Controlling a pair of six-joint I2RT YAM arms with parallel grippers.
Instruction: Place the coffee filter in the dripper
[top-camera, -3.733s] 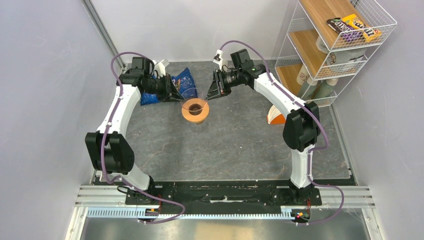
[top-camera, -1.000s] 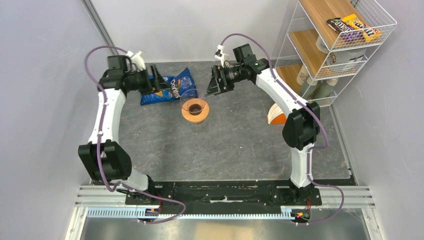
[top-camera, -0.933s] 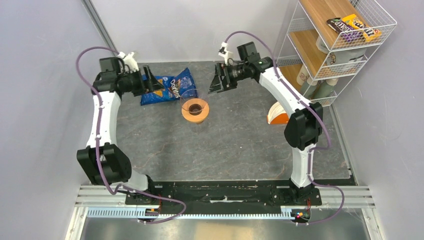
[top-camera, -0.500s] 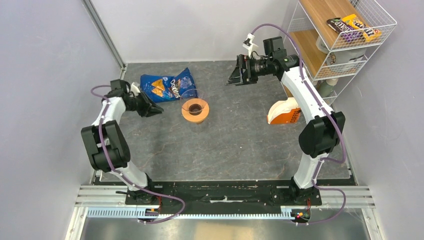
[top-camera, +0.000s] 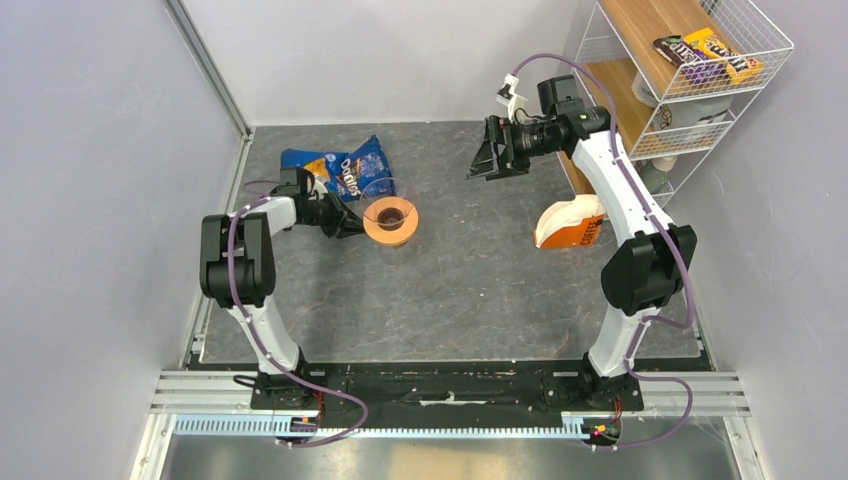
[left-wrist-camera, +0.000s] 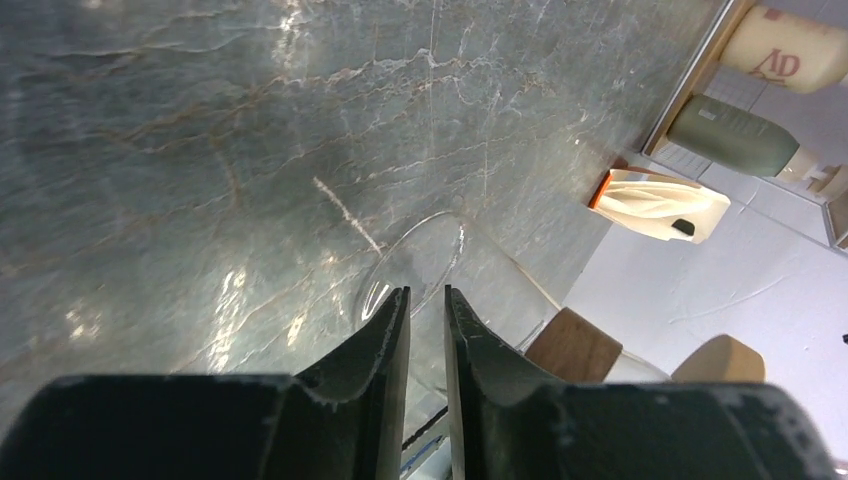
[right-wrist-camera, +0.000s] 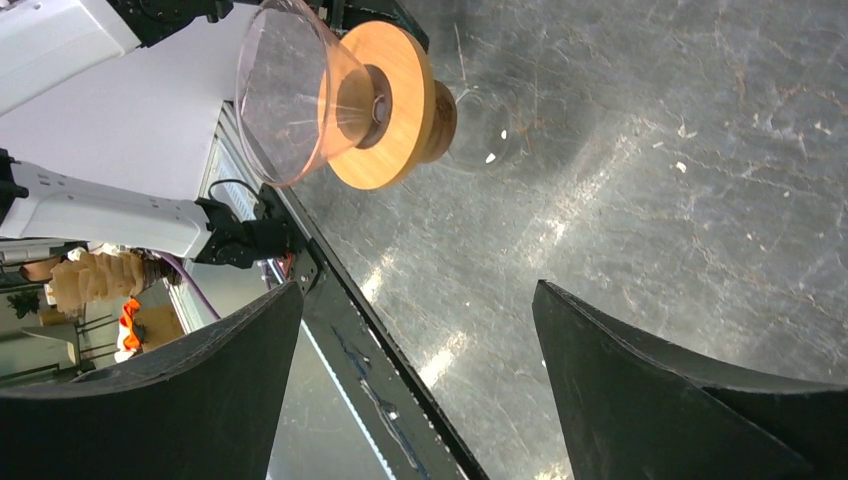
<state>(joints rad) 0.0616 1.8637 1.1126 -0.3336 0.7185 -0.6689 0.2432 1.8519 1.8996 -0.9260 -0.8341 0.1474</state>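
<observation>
The dripper (top-camera: 398, 232) stands mid-table: an orange-tan disc with a dark centre, carrying a clear glass cone (right-wrist-camera: 285, 95). My left gripper (top-camera: 348, 224) lies low at its left side. In the left wrist view its jaws (left-wrist-camera: 427, 292) are drawn nearly together, with the glass cone's rim (left-wrist-camera: 420, 245) at their tips and glass showing in the narrow gap. My right gripper (top-camera: 482, 160) hangs to the right of the dripper and behind it. It is wide open and empty (right-wrist-camera: 418, 285), and faces the dripper (right-wrist-camera: 385, 110). The coffee filter is not in view by itself.
An orange-and-white pack (top-camera: 570, 225) leans at the right, near the right arm; its open side shows white ridged paper (left-wrist-camera: 655, 195). A blue chip bag (top-camera: 340, 172) lies behind the left gripper. A wire shelf (top-camera: 660, 90) with bottles and snacks stands at the back right.
My left arm swung from the back left down to the dripper's left side, and its jaws are nearly shut. My right gripper drew back to the right, away from the dripper, and is now open.
</observation>
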